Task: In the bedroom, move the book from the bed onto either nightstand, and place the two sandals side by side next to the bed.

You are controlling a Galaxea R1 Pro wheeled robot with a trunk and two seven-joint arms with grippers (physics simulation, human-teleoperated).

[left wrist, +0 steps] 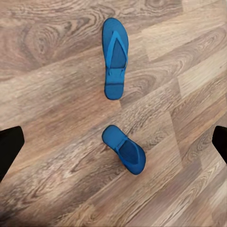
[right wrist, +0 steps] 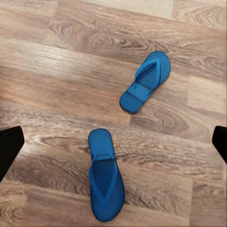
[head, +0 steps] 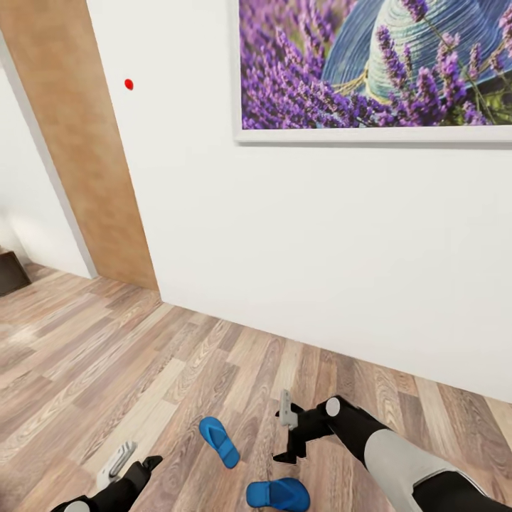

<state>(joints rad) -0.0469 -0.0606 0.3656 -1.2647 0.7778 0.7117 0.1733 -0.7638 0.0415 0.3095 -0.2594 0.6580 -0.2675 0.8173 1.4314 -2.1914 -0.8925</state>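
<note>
Both hands are held low over the floor (head: 107, 341): right hand (head: 288, 435) and left hand (head: 124, 462), fingers seen spread, nothing gripped. Two sandals, one (head: 219, 441) and another (head: 279, 494), are seen between them, apart and at different angles, clear of the wall (head: 299, 249), bare planks around.

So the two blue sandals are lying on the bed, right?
Not quite. The two blue sandals are lying on the wood floor, not on a bed. The head view shows them there, between the robot's arms, apart and pointing different ways.

No readable text or labels anywhere.
</note>
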